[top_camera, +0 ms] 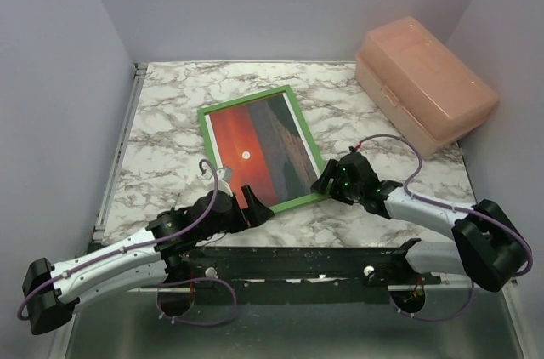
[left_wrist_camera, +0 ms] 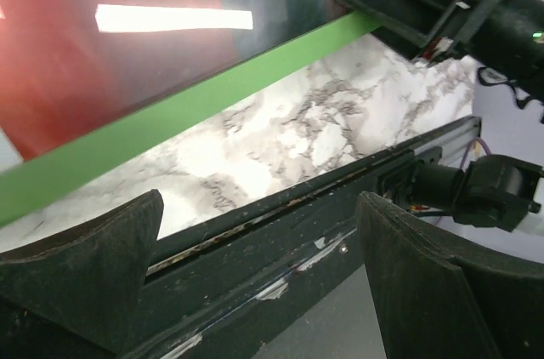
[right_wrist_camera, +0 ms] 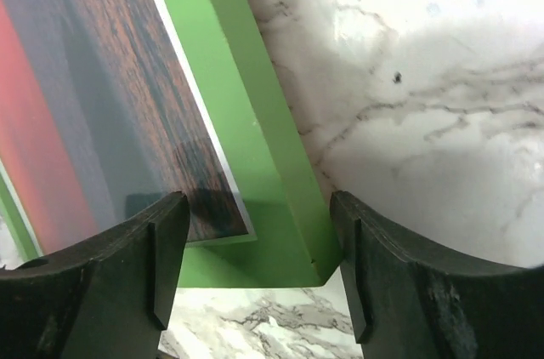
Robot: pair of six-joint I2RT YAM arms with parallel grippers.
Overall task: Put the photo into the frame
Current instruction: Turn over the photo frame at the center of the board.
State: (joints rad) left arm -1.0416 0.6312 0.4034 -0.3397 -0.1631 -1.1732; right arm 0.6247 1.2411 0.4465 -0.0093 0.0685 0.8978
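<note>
Spreading the left gripper (left_wrist_camera: 259, 202) wide over the white marble-patterned table (left_wrist_camera: 340, 121), gripping nothing, just beside the near rail of the thin bright green rectangular frame (right_wrist_camera: 255, 104). Straddling that frame's near right corner with the right gripper (right_wrist_camera: 257, 206), jaws parted, clamping nothing. Showing the red-orange sunset photo (top_camera: 242, 133) lying face up inside the frame, mid-table.

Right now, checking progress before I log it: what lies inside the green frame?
The sunset photo lies inside the frame, rails around it. Anything beneath the photo is covered.
</note>
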